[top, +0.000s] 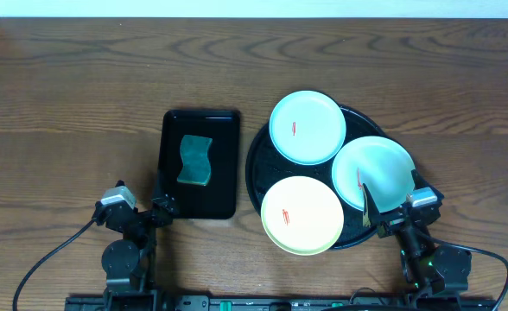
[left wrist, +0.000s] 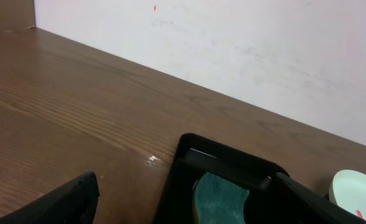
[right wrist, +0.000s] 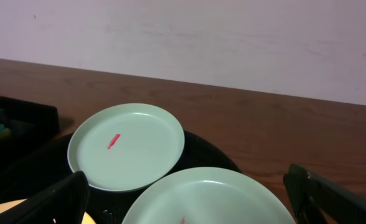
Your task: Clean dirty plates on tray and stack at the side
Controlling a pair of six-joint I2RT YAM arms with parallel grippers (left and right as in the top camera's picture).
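The round black tray (top: 256, 168) sits right of centre and carries three plates. A light blue plate (top: 307, 127) lies at the back, a pale mint plate (top: 373, 171) on the right, and a pale yellow plate (top: 302, 215) in front overhanging the rim. Each bears small red streaks. My right gripper (top: 395, 206) is open at the tray's front right edge, its fingers spread over the mint plate (right wrist: 208, 196), with the blue plate (right wrist: 130, 146) beyond. My left gripper (top: 140, 206) is open and empty near the front left.
A smaller black rectangular tray (top: 200, 164) left of the round one holds a teal sponge (top: 194, 161), which the left wrist view shows just ahead as the sponge (left wrist: 219, 198). Bare wooden table stretches to the left and back. A white wall bounds the far edge.
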